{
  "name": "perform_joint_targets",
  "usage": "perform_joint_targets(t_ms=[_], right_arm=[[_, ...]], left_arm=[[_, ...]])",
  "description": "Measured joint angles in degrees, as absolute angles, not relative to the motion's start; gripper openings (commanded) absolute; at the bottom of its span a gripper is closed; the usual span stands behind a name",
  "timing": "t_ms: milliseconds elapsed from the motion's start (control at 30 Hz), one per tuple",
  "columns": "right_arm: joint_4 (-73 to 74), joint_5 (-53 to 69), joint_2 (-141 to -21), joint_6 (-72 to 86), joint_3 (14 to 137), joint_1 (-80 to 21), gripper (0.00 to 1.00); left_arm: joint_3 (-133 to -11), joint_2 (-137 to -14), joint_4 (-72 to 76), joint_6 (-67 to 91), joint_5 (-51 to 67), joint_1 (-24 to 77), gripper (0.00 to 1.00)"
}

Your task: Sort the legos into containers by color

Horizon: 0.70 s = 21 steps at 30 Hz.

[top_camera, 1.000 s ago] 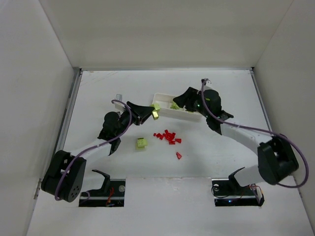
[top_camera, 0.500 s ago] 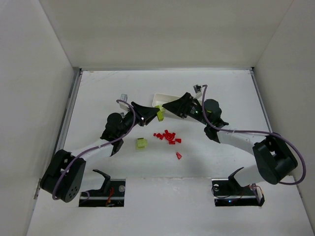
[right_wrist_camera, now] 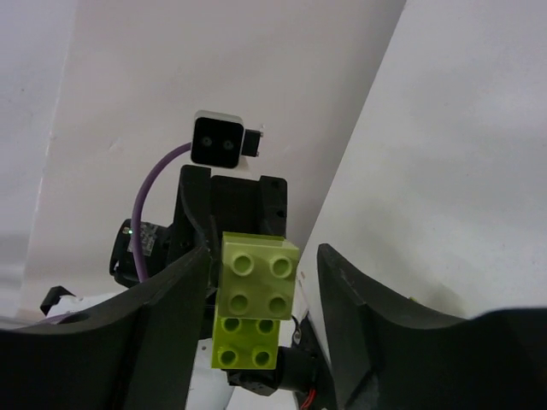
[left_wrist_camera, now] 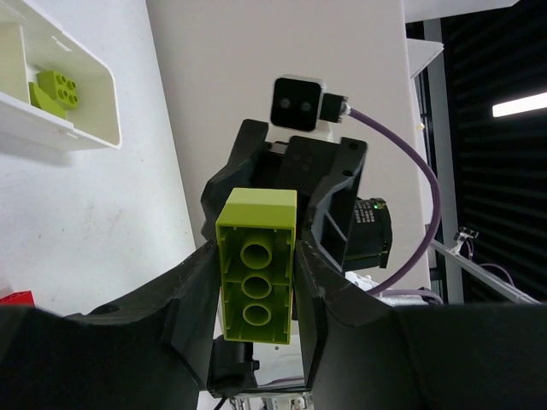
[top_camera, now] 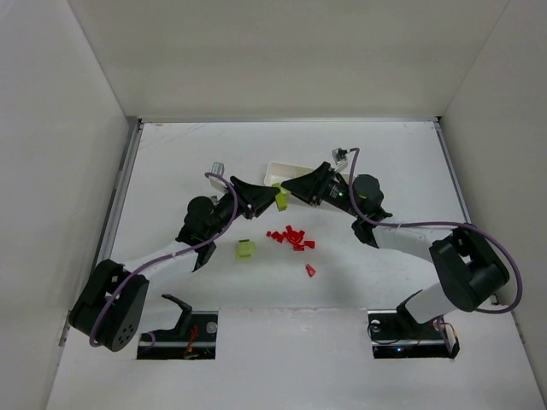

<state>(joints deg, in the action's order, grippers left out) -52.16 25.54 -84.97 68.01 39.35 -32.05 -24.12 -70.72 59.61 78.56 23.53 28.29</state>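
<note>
Bright, even, diffuse light fills the overhead view: the white table [top_camera: 385,154] around the tray [top_camera: 279,168] carries only faint, soft shadows and no glare, though small things near it look coarse. In the left wrist view the yellow-green brick [left_wrist_camera: 256,265] is crisp. Far right of the tray the background falls dark behind one glowing strip light [left_wrist_camera: 519,105], and the frame edges seem slightly bowed.

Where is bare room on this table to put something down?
Bare: the far strip behind the tray, and the far-right corner. Crowded: the centre, where left hand, gripping a brick, meets right hand, near red legos and a loose brick.
</note>
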Motion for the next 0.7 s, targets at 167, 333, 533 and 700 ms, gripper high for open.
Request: perform_joint_targets(t_ms=[167, 333, 533, 700], right_arm=[[-54.6, 26.2, -85.9, 70.2, 38.9, -32.0, 0.46], [-55.8, 26.2, -85.8, 71.3, 38.3, -31.8, 0.43], [-55.7, 28.4, -83.7, 71.8, 36.6, -28.9, 0.42], [-55.5, 28.1, -82.2, 70.5, 35.8, -22.2, 0.43]], left_arm=[[-24.1, -70.7, 59.8, 78.6, 23.5, 28.4, 0.21], [-24.1, -70.7, 59.9, 78.5, 23.6, 28.4, 0.20], [-24.1, -70.7, 60.2, 78.6, 24.8, 28.1, 0.20], [-24.0, -70.7, 60.3, 78.7, 24.5, 26.1, 0.20]])
